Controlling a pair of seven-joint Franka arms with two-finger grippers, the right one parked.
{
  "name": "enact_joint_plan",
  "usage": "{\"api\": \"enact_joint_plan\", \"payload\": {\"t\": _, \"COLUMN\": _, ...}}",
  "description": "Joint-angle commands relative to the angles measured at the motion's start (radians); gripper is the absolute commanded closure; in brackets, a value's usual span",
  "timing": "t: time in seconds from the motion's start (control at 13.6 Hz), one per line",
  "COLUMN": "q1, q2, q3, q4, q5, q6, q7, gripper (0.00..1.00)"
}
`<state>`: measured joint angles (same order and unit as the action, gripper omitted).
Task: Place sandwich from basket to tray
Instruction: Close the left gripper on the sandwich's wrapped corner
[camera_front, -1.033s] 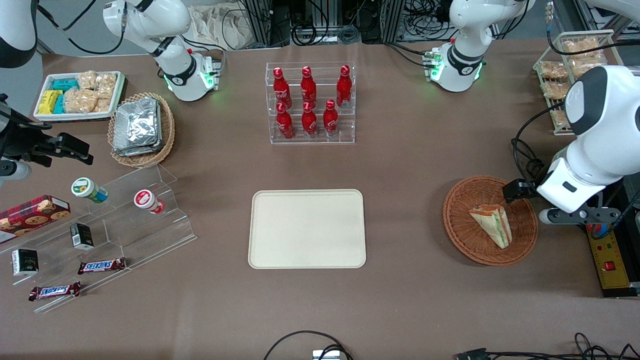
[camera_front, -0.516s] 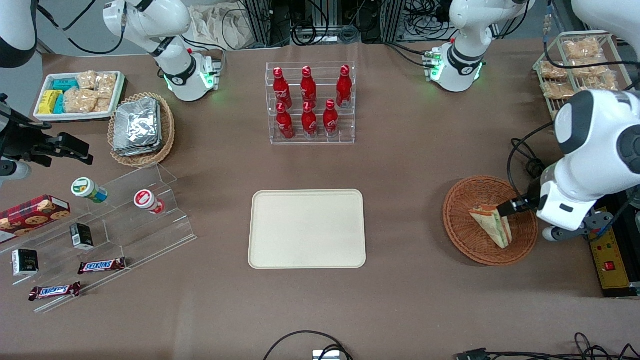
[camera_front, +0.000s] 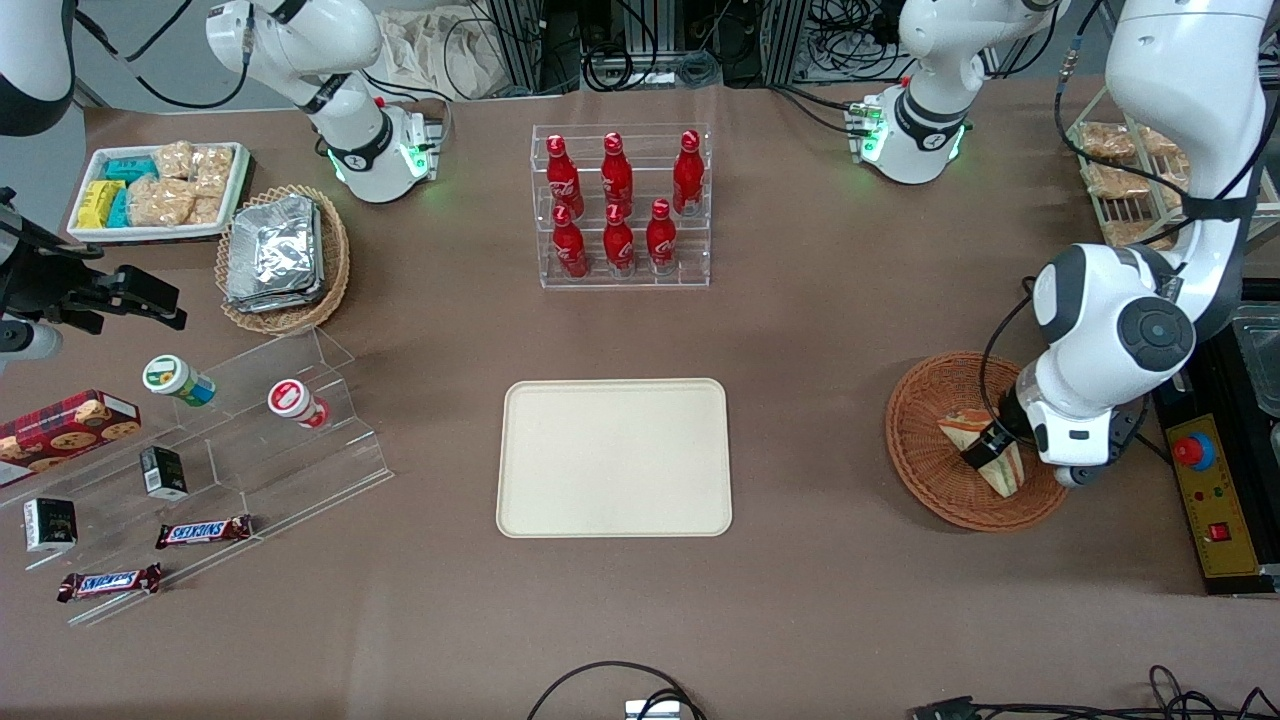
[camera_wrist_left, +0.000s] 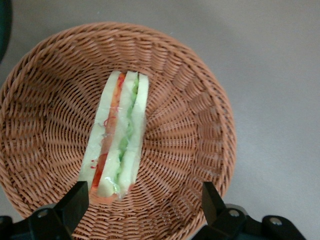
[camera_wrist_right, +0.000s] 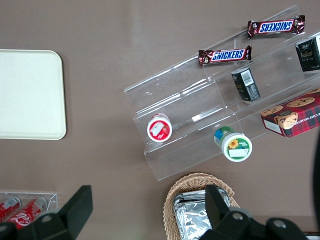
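I hold the pincer (camera_wrist_left: 142, 202) released, its fingers spread wide over the sandwich (camera_wrist_left: 117, 137), which lies on edge in the basket (camera_wrist_left: 200, 125) so they can straddle its bread faces. The tray (camera_front: 614, 458) waits bare mid-worktop, well apart toward the parked arm's end.

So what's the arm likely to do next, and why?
Probably lower a little and close. The gripper hangs open over the basket, its fingers straddling one end of the sandwich, which still lies in the basket, not on the tray.
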<state>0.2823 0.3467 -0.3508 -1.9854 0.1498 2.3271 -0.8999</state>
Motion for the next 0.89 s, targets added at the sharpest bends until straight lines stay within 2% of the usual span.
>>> {"api": "enact_joint_plan", "payload": {"t": 0.0, "q1": 0.006, "q2": 0.005, "q3": 0.015, "q4": -0.015, "q5": -0.004, "q6": 0.009, "q7": -0.019, "gripper": 0.0}}
{"api": "enact_joint_plan", "payload": {"t": 0.37, "q1": 0.006, "q2": 0.043, "q3": 0.046, "q4": -0.016, "q5": 0.002, "q6": 0.041, "q7": -0.002, "gripper": 0.0}}
{"api": "enact_joint_plan", "payload": {"t": 0.81, "q1": 0.005, "q2": 0.032, "q3": 0.047, "q4": 0.04, "q5": 0.005, "q6": -0.048, "q7": 0.01, "gripper": 0.0}}
